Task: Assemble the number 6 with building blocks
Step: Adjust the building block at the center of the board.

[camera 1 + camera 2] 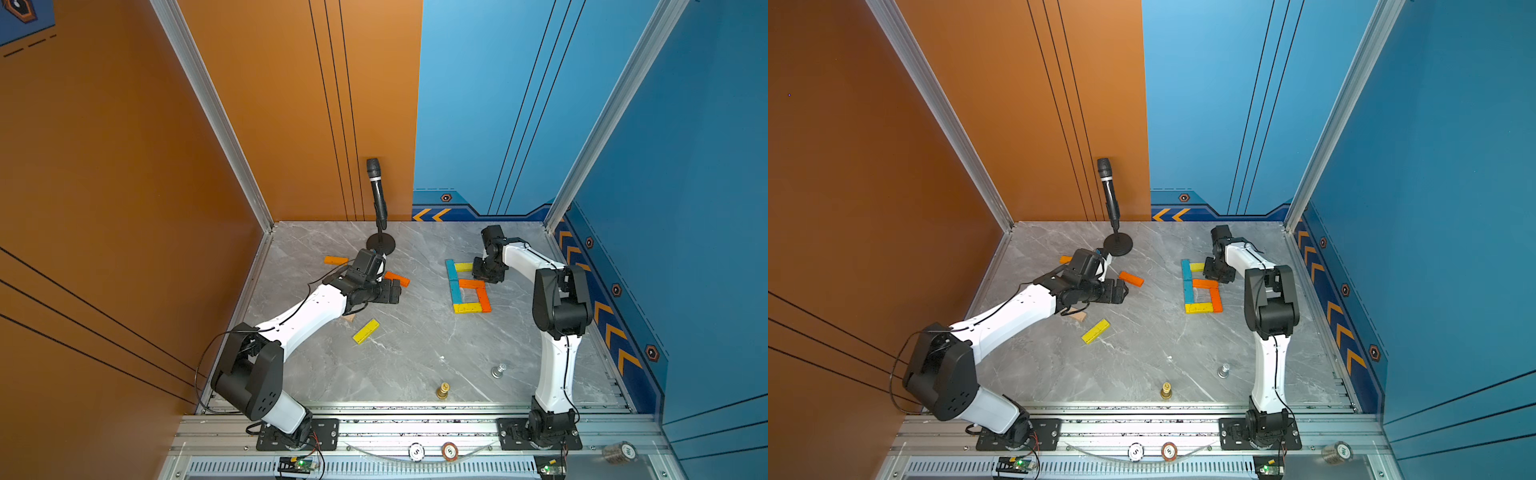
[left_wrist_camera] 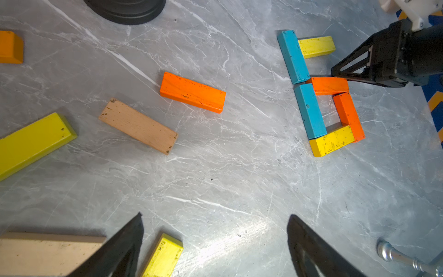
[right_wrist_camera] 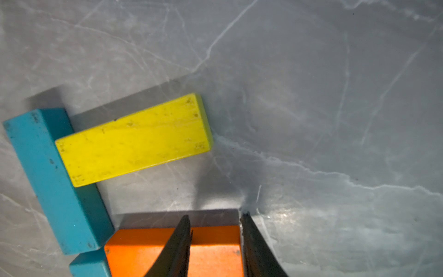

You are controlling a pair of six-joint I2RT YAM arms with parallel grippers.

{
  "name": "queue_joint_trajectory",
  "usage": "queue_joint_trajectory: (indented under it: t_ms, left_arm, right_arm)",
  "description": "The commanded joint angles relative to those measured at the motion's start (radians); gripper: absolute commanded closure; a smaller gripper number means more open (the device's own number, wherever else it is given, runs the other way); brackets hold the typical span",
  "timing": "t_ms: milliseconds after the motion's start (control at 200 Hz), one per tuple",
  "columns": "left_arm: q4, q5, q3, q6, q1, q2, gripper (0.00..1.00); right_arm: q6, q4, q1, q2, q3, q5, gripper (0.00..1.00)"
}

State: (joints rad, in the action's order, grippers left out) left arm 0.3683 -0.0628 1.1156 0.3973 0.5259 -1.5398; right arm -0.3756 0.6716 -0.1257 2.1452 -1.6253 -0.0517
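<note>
6 bars already lie as the digit on the marble table. An upper blue bar and a lower blue bar run end to end as the spine, and a top yellow bar juts from its head. A middle orange bar, a side orange bar and a bottom yellow bar close the loop. I judge the build to be at its last step, squaring the middle orange bar, whose outer end seems to ride on the side orange bar. The right gripper points down at that end with its jaws narrowly apart, 1 tip over the bar's top and 1 just off its end. Whether it pinches or only nudges, I cannot tell. The right arm rises from its base, elbow high, forearm folded down onto the figure. The next move likely calls for a small, gentle push or release so the neighbours stay put. The left gripper is spread wide and empty. Its arm is stretched low across the table above 6 loose bars, among them a spare orange bar and a tan bar.
</note>
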Motion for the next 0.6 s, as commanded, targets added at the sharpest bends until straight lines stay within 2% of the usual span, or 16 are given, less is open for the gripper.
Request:
queue_joint_trajectory:
  t_ms: [0,596]
  left_arm:
    - [-0.006,-0.002,-0.022,-0.001,0.006,0.010,0.06]
    - [-0.003,0.000,-0.017,-0.003,-0.001,0.011,0.06]
  right_arm:
    - [-0.026,0.029,-0.011,0.012,0.013,0.013,0.63]
    - [0.160,0.104,-0.046,0.030,-0.152,0.052,0.50]
